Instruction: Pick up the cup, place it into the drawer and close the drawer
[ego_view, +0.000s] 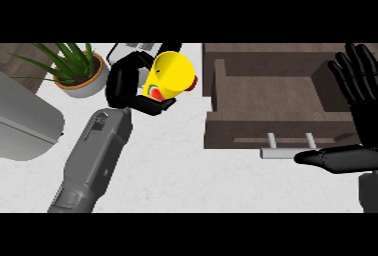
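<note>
A yellow cup (170, 75) with red and green marks lies tilted in my left hand (127, 85), whose black fingers curl round its lower side. The cup is held above the white counter, just left of the drawer. The dark brown wooden drawer (221, 87) stands pulled out and shows a bare inside. Its pale bar handle (284, 153) is at the front edge. My right hand (359, 85) is at the right edge, fingers straight and upward over the drawer's right side, its thumb (328, 158) near the handle's right end.
A potted green plant (77, 70) stands at the back left. A grey rounded appliance (22, 122) fills the left edge. A white-and-grey object (133, 48) sits behind the cup. White counter (192, 175) spreads in front of the drawer.
</note>
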